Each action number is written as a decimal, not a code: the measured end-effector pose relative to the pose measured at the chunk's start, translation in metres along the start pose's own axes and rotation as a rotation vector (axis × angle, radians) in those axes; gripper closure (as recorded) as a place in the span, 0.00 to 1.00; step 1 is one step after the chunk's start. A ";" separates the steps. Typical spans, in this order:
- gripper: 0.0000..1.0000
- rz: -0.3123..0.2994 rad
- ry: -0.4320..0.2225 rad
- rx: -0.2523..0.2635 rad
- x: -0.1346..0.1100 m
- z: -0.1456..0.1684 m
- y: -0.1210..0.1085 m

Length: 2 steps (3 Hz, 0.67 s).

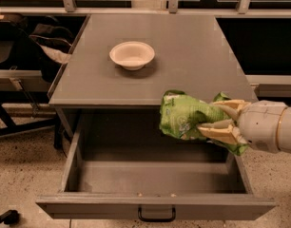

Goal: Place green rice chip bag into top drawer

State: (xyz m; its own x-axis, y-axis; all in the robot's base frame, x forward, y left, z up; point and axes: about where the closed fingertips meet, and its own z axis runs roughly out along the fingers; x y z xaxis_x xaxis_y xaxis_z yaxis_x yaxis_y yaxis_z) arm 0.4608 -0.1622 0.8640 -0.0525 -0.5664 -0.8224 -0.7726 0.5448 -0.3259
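Note:
The green rice chip bag [186,117] is crinkly and bright green. It hangs in the air over the right rear part of the open top drawer [155,177], just in front of the cabinet top's front edge. My gripper [216,118] comes in from the right and is shut on the bag's right end, with one cream finger above and one below. The drawer is pulled fully out and its grey floor shows bare. Its black handle [156,216] sits at the centre of the front panel.
A round cream-white bowl [131,55] stands on the grey cabinet top [193,56], left of centre. Dark chairs and bags [26,46] sit to the left of the cabinet. The floor is speckled stone.

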 end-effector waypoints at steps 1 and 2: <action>1.00 0.034 0.054 -0.003 0.025 0.008 0.011; 1.00 0.073 0.078 -0.035 0.044 0.015 0.024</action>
State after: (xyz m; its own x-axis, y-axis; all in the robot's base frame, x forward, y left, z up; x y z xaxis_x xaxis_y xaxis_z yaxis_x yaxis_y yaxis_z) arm 0.4493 -0.1650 0.8127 -0.1576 -0.5735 -0.8039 -0.7865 0.5652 -0.2490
